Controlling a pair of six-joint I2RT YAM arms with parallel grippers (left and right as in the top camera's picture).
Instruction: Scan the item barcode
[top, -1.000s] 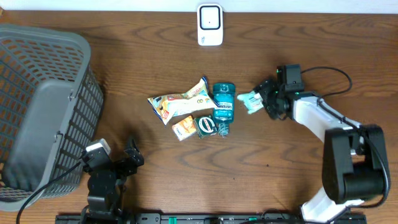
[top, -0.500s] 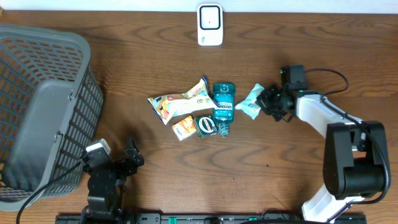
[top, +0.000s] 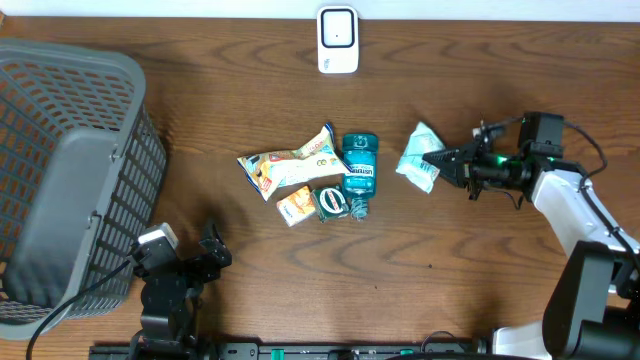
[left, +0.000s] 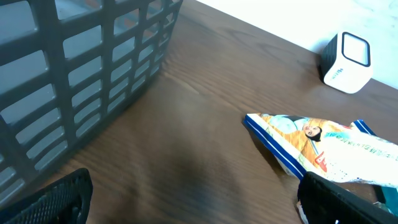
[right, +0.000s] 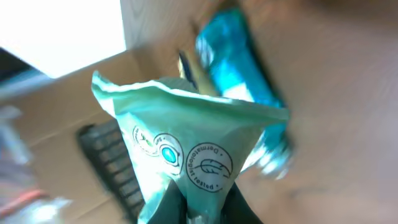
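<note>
You see the right pincer (top: 438, 160) at the right of the overhead frame, closed on the edge of a mint-green packet (top: 417, 158). That packet sits right of centre, well below and to the right of the white scanner (top: 338, 40) at the top edge. In the right wrist view the packet (right: 186, 149) fills the middle of the frame, its printed round seals facing the camera, pinched at the bottom by the dark fingertips (right: 177, 202). It is lifted off the desk (top: 250, 290).

At the centre of the overhead frame lie a snack bag (top: 290, 168), a teal bottle (top: 360, 165), a small orange packet (top: 296, 205) and a green square item (top: 331, 202), all bunched together. A grey basket (top: 70, 170) fills the left side.

Your left pincer (top: 205, 255) rests at the lower left, spread wide and holding nothing; its fingers (left: 56, 199) show at the bottom corners of the left wrist view.
</note>
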